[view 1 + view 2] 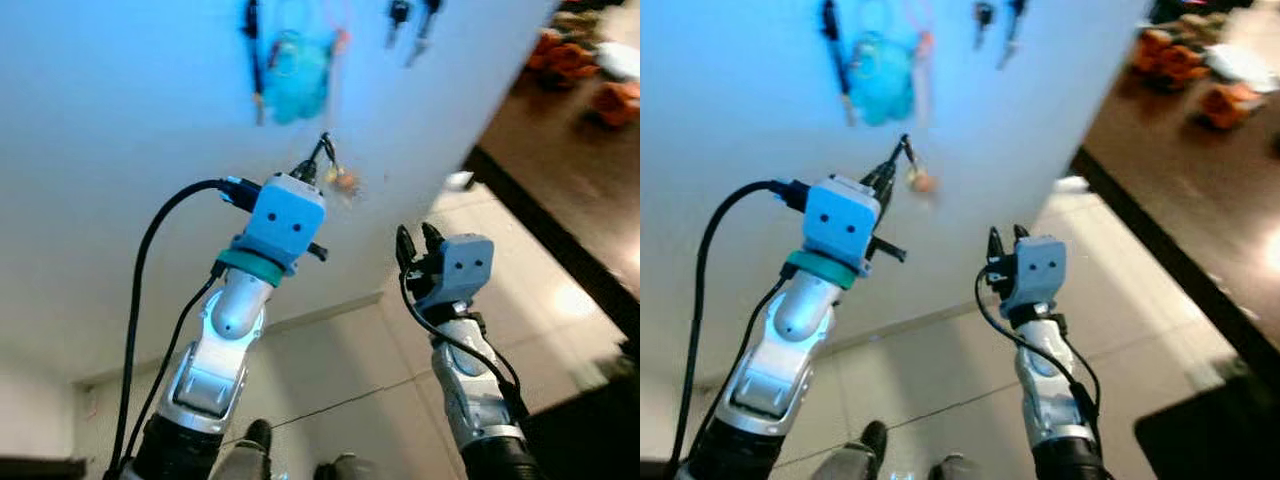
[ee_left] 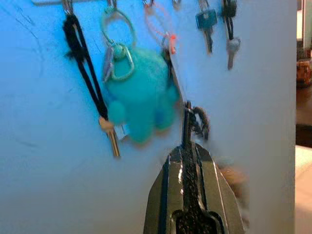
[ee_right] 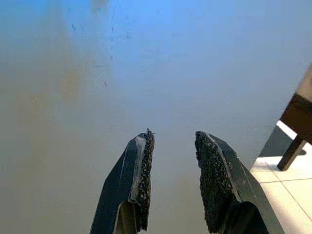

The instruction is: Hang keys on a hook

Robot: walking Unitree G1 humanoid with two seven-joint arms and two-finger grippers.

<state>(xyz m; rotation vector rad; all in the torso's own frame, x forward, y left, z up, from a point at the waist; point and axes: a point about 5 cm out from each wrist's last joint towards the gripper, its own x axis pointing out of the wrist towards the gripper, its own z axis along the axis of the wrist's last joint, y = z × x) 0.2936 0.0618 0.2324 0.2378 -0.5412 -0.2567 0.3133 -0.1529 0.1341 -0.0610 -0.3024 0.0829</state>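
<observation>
From the head cameras I see my left gripper [image 1: 322, 150] raised toward the wall [image 1: 120, 180], pinched on a dark cord with the keys [image 1: 343, 182] dangling just beside it, below the hung teal plush keychain [image 1: 298, 72]. My right gripper [image 1: 417, 243] waits lower.

On the left wrist camera the fingers [image 2: 170, 195] clamp the cord [image 2: 187, 122], whose loop sits below the hook rail [image 2: 48, 2], near the plush.

On the right wrist camera the fingers [image 3: 141, 170] stand apart, holding nothing.

My worry: the loop could snag a neighbouring key ring or miss a hook, since the keys swing and blur.
</observation>
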